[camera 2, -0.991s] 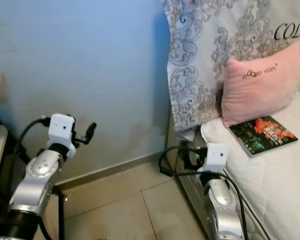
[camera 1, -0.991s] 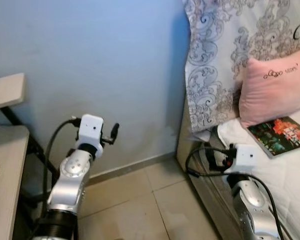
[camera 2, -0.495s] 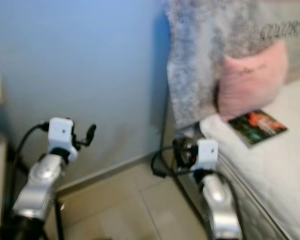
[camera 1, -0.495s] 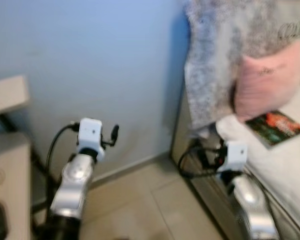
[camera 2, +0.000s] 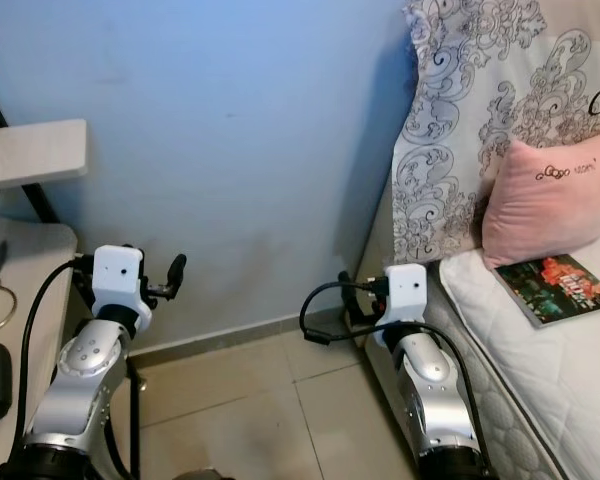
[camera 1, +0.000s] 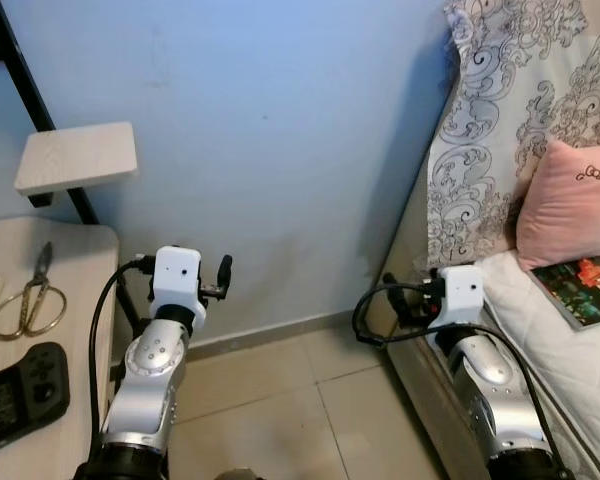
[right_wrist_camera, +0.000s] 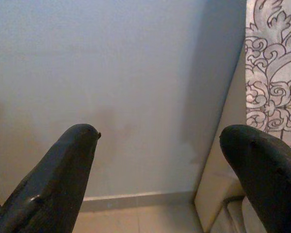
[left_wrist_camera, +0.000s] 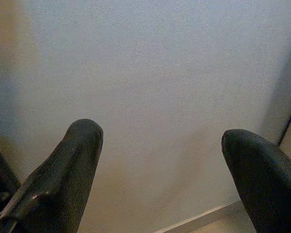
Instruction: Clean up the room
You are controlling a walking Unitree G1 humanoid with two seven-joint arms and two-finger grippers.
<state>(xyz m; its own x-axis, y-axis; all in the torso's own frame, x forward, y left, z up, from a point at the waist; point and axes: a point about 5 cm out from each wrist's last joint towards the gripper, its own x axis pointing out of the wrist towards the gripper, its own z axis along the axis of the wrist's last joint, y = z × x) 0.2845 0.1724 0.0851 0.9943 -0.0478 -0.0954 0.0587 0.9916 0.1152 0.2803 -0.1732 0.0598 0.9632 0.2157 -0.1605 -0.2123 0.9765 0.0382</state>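
Note:
My left gripper [left_wrist_camera: 162, 141] is held up in front of the blue wall [camera 1: 280, 130], open with nothing between its fingers. My right gripper [right_wrist_camera: 160, 141] is open and empty too, close to the bed's corner. On the wooden desk [camera 1: 80, 300] at the left lie gold-handled scissors [camera 1: 25, 297] and a black game controller [camera 1: 15, 395]. A colourful book [camera 1: 585, 288] lies on the white bed [camera 1: 570, 350] at the right, in front of a pink pillow [camera 1: 572, 205].
A small wooden shelf [camera 1: 78, 158] on a black frame juts out above the desk. A grey patterned pillow [camera 1: 510, 130] leans at the head of the bed. Beige floor tiles [camera 1: 280, 400] run between desk and bed up to the wall.
The camera has swung to the left, so the bed sits further right and the desk with scissors and controller has come into view. Both arms have moved too.

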